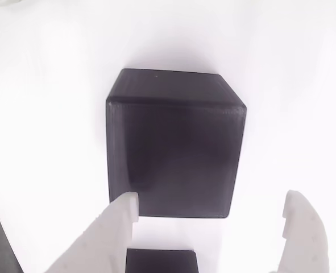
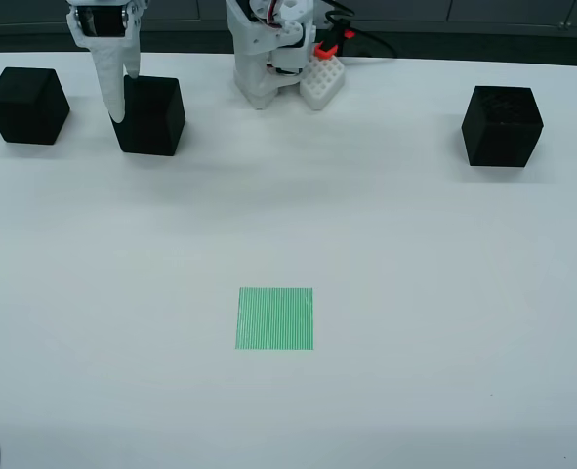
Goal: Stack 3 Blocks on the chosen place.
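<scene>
In the overhead front view, three black cubes are sitting on the white table (image 2: 386, 391). The left cube (image 2: 26, 105) is lying near the left edge, the middle cube (image 2: 153, 115) is standing just beside it to the right, and the right cube (image 2: 503, 125) is resting well apart, near the right edge. The green-striped square patch (image 2: 275, 318) is lying bare in the middle of the table, well away from all three. The arm's white base (image 2: 268, 54) is standing at the back, between the middle and right cubes, with a red-tipped cable beside it.

The end effector (image 2: 122, 93) is hanging over the middle cube's left side, one white finger lying in front of its left edge. In the view that rides on the end effector, the jaws are standing spread wide, released, the end effector (image 1: 213, 213) gripping nothing; the left fingertip (image 1: 125, 207) is overlapping the near lower corner of the middle cube (image 1: 176, 153), while the right fingertip is standing clear of it.
</scene>
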